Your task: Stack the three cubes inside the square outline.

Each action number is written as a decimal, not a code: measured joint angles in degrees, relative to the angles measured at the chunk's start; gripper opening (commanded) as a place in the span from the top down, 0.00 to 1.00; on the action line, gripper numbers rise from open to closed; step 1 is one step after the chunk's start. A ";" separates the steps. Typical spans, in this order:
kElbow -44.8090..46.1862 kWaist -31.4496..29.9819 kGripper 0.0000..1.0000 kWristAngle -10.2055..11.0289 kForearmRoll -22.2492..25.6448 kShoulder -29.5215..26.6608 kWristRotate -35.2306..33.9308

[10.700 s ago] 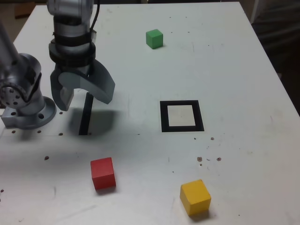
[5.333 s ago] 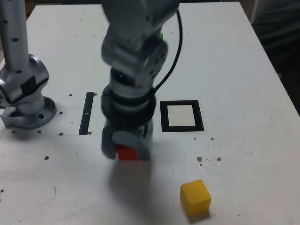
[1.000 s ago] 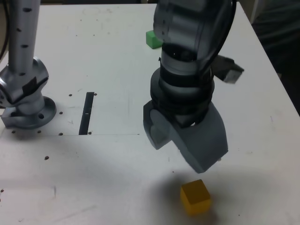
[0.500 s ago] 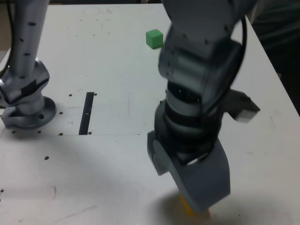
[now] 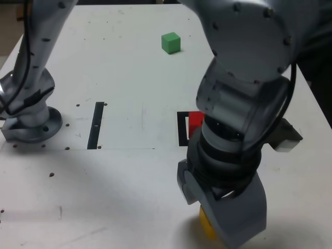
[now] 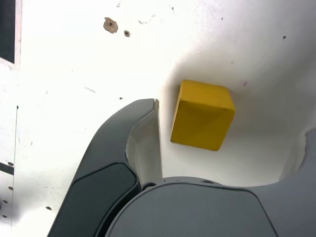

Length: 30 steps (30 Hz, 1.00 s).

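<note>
The yellow cube [image 6: 202,115] rests on the white table between the fingers of my gripper [image 6: 232,121]. The jaws are open, with a gap between the cube and each finger. In the exterior view the gripper [image 5: 220,215] hangs low at the table's near edge, and only a sliver of the yellow cube [image 5: 206,228] shows under it. The red cube [image 5: 195,122] sits inside the square outline [image 5: 181,129], both largely hidden by the arm. The green cube [image 5: 170,42] stands alone at the far side.
A thin black strip [image 5: 96,125] lies on the exterior view's left, near the arm's base [image 5: 28,116]. The bulky arm covers much of the table's right half. Small dark specks [image 6: 110,24] dot the surface by the yellow cube.
The arm has moved toward the near edge and over the yellow cube, which now sits between the open fingers. The red cube in the outline has come back into sight.
</note>
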 measured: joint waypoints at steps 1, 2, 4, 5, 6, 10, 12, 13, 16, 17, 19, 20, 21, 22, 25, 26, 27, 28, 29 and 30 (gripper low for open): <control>-0.19 0.00 0.13 0.00 0.01 0.23 0.00; -0.31 0.00 0.15 0.00 0.02 0.41 0.00; -0.45 0.00 0.16 0.00 0.02 0.67 0.00; -0.49 0.00 0.17 0.00 0.01 0.85 0.00; -0.53 0.00 0.18 0.00 -0.03 1.10 0.00; -0.55 0.00 0.21 0.20 -0.41 2.09 -0.07; -0.55 0.00 0.25 0.46 -0.43 2.12 -0.25; -0.55 0.00 0.27 0.58 -0.43 2.12 -0.38; -0.55 0.00 0.41 0.89 -0.49 2.20 -0.75; -0.55 0.00 0.47 0.99 -0.62 2.26 -0.85; -0.55 0.00 0.57 1.23 -1.21 2.38 -0.98; -0.55 0.00 0.61 1.34 -1.68 2.42 -0.98; -0.55 0.00 0.64 1.39 -2.03 2.44 -0.98; -0.51 0.00 0.66 1.42 -2.41 2.45 -0.98; -0.13 0.00 0.69 1.43 -3.29 2.48 -0.98; -0.03 0.00 0.69 1.39 -3.35 2.54 -0.98; 0.02 0.00 0.69 1.31 -3.35 2.61 -0.98; 0.04 0.00 0.69 1.24 -3.35 2.70 -0.98; 0.04 0.00 0.70 1.22 -3.35 2.75 -0.98; 0.04 0.00 0.70 1.19 -3.35 2.77 -0.98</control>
